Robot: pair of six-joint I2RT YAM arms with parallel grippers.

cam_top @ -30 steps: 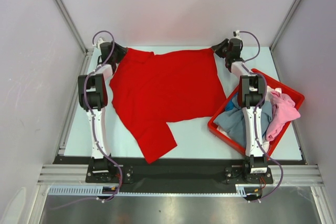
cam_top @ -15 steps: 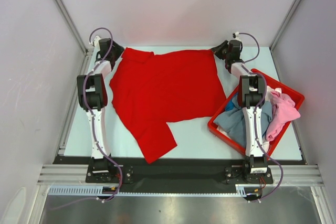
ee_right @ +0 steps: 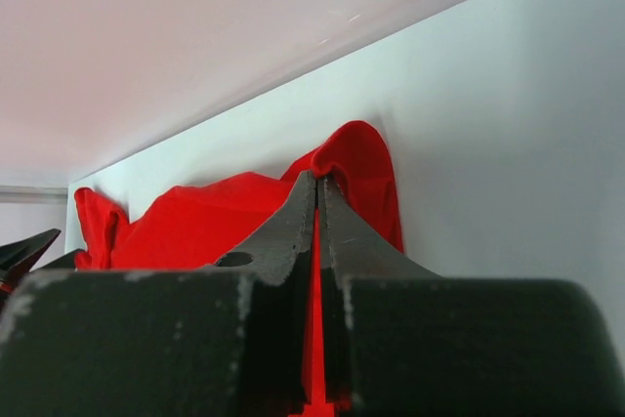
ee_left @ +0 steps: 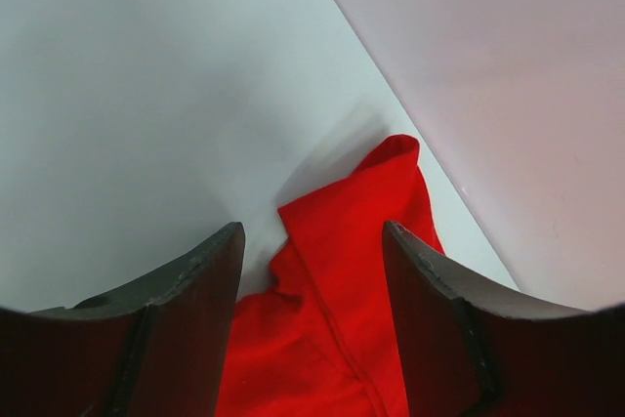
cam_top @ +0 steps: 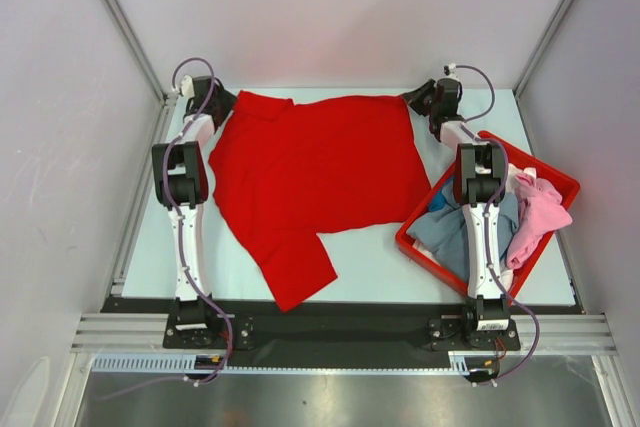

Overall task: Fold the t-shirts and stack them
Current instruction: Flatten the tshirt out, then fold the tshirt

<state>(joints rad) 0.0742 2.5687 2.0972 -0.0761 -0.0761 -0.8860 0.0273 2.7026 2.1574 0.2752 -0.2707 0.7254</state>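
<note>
Now | red t-shirt (cam_top: 320,162): laid out flat on desk (cam_top: 370,257), probably light, limp, prone to sag and drag | left claw (ee_left: 311,231): spread over far-left corner, pinching nothing | right claw (ee_right: 319,183): pressed together, pinching far-right corner | best hold: both far corners, at sleeve and hem

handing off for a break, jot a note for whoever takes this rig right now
Left pincer: open, jaws either side of the red t-shirt at its far left corner, not gripping.
Right pincer: shut on its far right corner.
Red t-shirt lies spread on the table, unfolded. Grey-blue t-shirt and pink t-shirt are heaped in the red bin.
Done: nothing folded.
Left: fold and stack all.
</note>
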